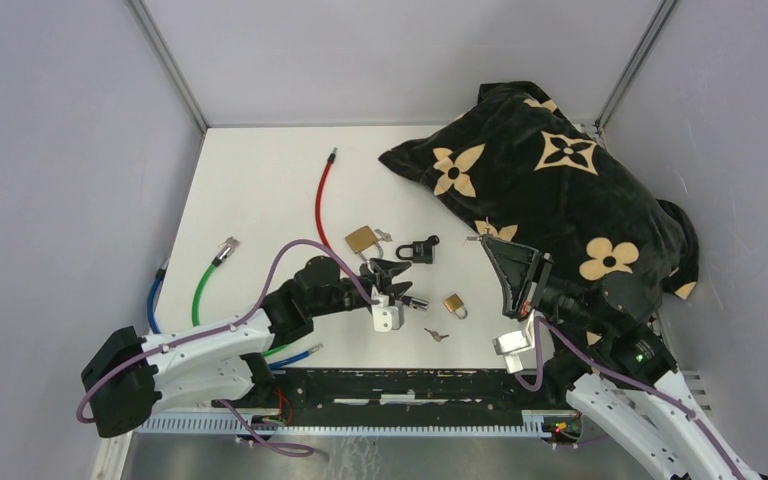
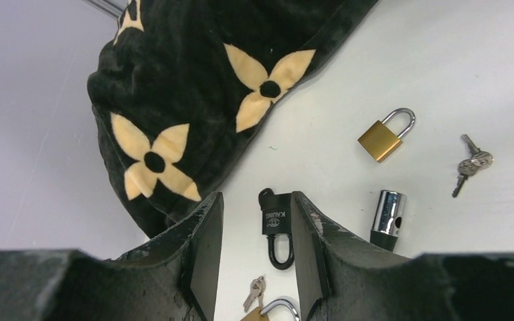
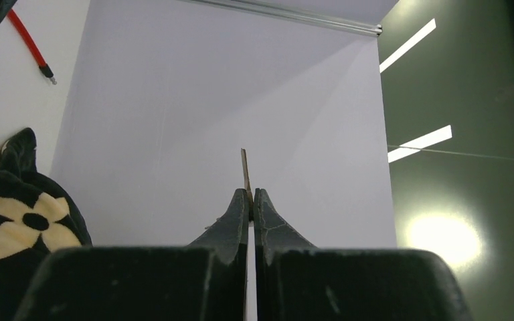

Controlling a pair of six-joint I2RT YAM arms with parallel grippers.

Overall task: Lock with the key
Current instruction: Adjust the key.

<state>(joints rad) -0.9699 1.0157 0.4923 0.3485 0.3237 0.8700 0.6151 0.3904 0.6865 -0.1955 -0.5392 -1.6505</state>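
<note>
"Brass is what I see nearest us: a loose key (image 1: 437, 335) on the counter (image 1: 260, 180), and just past it a small brass padlock (image 1: 454, 305). Is anything touching them?"

"No, both lie apart from the arms. A little farther in, the left tool (image 1: 390, 272) is held well up with its fingers spread. The black padlock (image 2: 276, 221) lies flat on the counter, in line with the gap and well below the tips. From its wrist view the fingers frame the lock, but I can't see them bearing on it."

"And the other arm?"

"The right tool (image 3: 249, 192) is pressed together on a thin brass sliver. I judge that to be the held key (image 3: 244, 167), seen edge-on. It is raised over by the cushion (image 1: 560, 190), aimed at the wall and well apart from the black padlock."

"So how far along is it?"

"Roughly the first half, I'd say. One side has a key in its grip. The lock is lined up but not clamped, the key is nowhere near a keyhole, and nothing has been turned. I can't tell from here whether the black shackle is seated."

"Anything farther back?"

"A larger brass padlock (image 1: 362, 240) with a key just beside it, and then a red cable (image 1: 321, 200) running toward the far wall."
</note>
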